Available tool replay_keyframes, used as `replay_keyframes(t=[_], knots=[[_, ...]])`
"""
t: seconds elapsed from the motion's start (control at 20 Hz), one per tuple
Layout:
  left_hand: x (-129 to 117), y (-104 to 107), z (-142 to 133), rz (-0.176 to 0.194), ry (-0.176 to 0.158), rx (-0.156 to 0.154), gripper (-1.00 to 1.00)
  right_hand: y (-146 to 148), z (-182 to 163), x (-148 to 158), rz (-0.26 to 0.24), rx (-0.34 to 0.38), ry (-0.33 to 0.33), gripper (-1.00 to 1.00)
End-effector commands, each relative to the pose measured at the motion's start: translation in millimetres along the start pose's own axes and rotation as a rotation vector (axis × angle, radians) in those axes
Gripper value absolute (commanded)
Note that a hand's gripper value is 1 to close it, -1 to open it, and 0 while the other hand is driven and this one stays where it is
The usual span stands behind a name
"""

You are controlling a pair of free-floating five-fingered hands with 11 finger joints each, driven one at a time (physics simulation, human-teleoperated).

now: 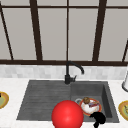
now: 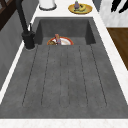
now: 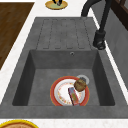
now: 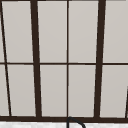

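My right hand (image 1: 98, 118) hovers at the sink's front edge, just before the right basin (image 1: 106, 100), apart from everything. In the left side view its straight, spread fingers (image 2: 118, 6) show past the counter's front edge. Close behind it, in the basin, lies a red-rimmed plate (image 1: 99, 109) (image 3: 53, 93) (image 2: 68, 40). On the plate rest a brown round item (image 1: 86, 100) (image 3: 80, 85) and a small flat packet (image 1: 93, 105) (image 3: 73, 96). A large red ball (image 1: 67, 115) stands at the front centre, left of the hand.
A black faucet (image 1: 68, 72) (image 3: 100, 37) rises behind the sink, and the ribbed drainboard (image 1: 42, 100) (image 2: 65, 75) lies left of the basin. Yellow plates with food sit on the counter at left (image 1: 3, 99) and right (image 1: 123, 110). A white cylinder (image 1: 125, 83) stands at the back right.
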Motion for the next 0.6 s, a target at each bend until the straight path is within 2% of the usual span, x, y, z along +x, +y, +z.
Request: replay_keyframes(t=[0.0, 0.2, 0.55], knots=[[8.7, 20.7, -4.5, -0.032, -0.041, -0.021, -1.00, 0.0, 0.0, 0.0, 0.000, 0.000, 0.000, 0.00], [22.8, 51.8, -20.4, -0.008, -0.035, -0.031, -1.00, 0.0, 0.0, 0.0, 0.000, 0.000, 0.000, 0.00], [38.2, 79.5, -62.4, 0.027, -0.025, -0.045, -1.00, 0.0, 0.0, 0.0, 0.000, 0.000, 0.000, 0.00]])
